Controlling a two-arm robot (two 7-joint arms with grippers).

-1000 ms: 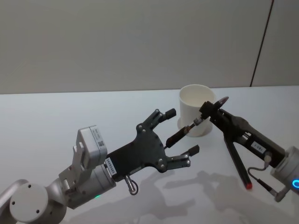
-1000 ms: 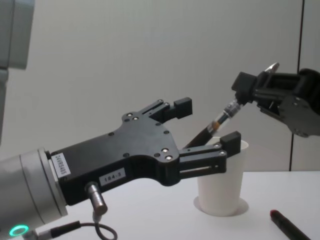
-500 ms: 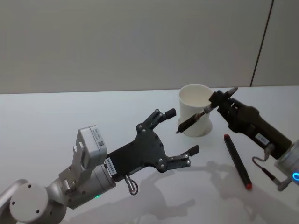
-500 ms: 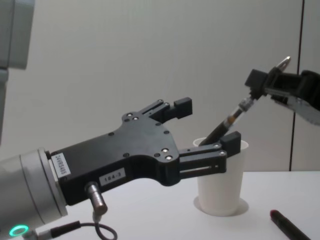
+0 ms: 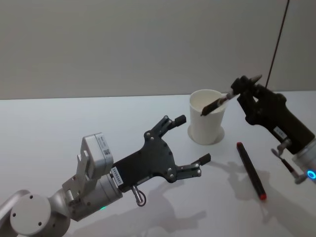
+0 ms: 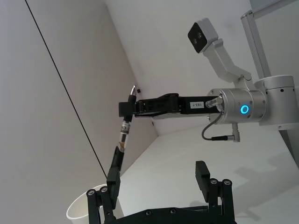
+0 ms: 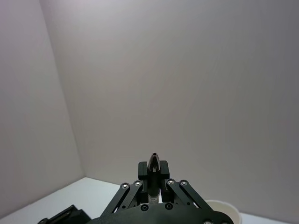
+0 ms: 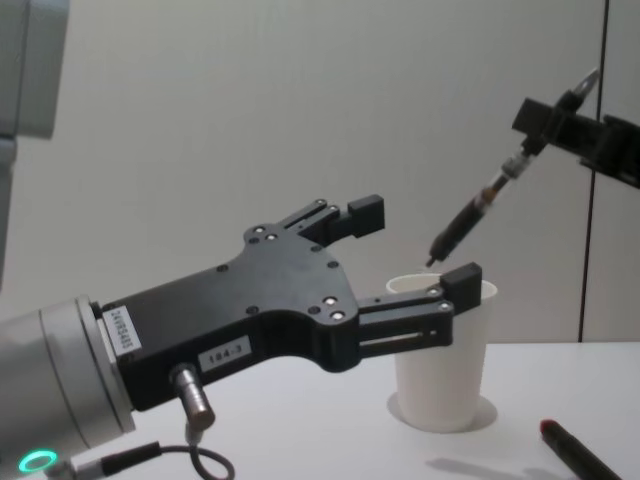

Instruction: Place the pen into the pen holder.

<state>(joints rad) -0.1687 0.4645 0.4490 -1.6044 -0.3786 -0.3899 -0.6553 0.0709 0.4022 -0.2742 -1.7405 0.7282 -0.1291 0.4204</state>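
Right gripper [image 5: 242, 85] pinches the top of a slim black pen [image 5: 217, 102], tilted | tip just in front of white tapered paper cup [image 5: 206, 129], toward the far edge of the table [image 5: 49, 128] | best: centre, lower, then release (a tilted drop may tip it) | left gripper [image 5: 192, 139] spread, idle, nearer the front edge.

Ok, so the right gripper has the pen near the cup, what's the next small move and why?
Probably raise the right gripper a little more and turn the pen more upright over the cup, so it can then go in tip-first. The pen hangs tilted, its tip just above the rim in the chest view and just in front of the opening in the head view, not inside yet. The left gripper sits open, short of the cup.
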